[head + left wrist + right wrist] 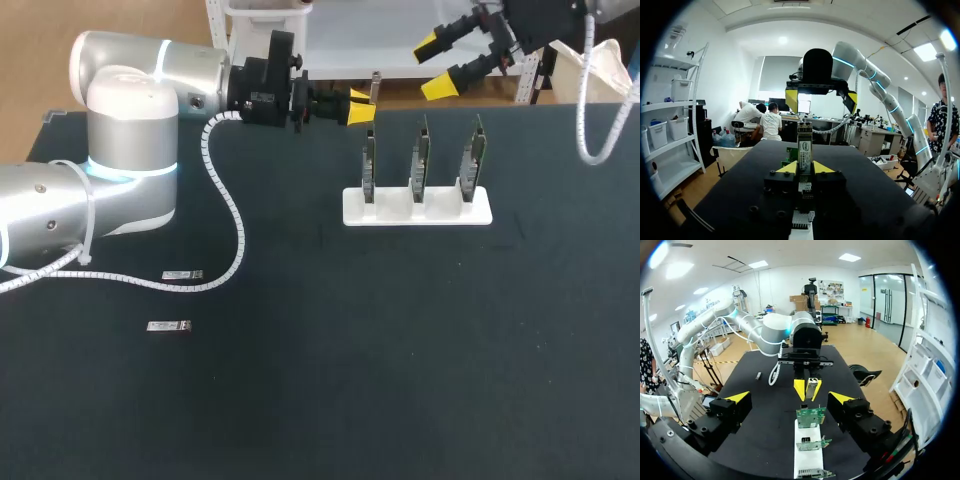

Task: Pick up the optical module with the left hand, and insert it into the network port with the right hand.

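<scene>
My left gripper (362,106) hovers over the table's far edge, shut on a grey optical module (804,146) that stands up from between its yellow tips. Facing it from the far right, my right gripper (448,66) hangs open with nothing between its fingers. In the right wrist view the module (812,387) shows in the left gripper (807,388), ahead of my own wide-open right gripper (790,398). Below both, a white stand (417,212) carries three upright network cards; the leftmost card (369,165) is nearest the left gripper.
Two spare modules lie flat on the black table at the left, one (182,274) behind the other (168,326). The left arm's white cable loops over the table near them. The near and right parts of the table are bare black surface.
</scene>
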Action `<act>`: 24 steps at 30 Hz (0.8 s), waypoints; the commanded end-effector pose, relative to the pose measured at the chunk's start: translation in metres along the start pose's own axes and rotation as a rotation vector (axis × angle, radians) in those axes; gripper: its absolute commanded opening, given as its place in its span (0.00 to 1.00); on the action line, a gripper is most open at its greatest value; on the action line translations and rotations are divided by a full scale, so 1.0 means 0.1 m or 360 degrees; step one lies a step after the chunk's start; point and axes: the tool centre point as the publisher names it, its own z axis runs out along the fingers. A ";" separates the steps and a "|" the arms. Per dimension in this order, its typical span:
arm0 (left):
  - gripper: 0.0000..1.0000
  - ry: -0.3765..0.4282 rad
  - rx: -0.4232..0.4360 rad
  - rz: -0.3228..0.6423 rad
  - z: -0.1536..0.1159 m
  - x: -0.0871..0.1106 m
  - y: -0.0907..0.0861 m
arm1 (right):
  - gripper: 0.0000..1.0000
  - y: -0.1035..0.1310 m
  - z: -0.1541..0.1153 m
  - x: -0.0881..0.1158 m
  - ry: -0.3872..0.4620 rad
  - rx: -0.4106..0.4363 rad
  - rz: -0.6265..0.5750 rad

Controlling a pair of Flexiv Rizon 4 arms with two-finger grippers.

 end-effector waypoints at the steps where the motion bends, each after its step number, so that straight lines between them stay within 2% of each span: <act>1: 0.00 -0.0002 -0.0007 0.0002 0.00 0.01 -0.01 | 1.00 -0.07 0.10 0.01 -0.0007 -0.0275 0.0003; 13: 0.00 -0.0002 -0.0007 0.0002 0.00 0.01 -0.01 | 1.00 -0.13 0.29 -0.05 -0.0016 -0.0232 -0.0002; 24: 0.00 -0.0002 -0.0007 0.0002 0.00 0.01 -0.01 | 1.00 -0.16 0.35 -0.08 -0.0052 -0.0086 0.0012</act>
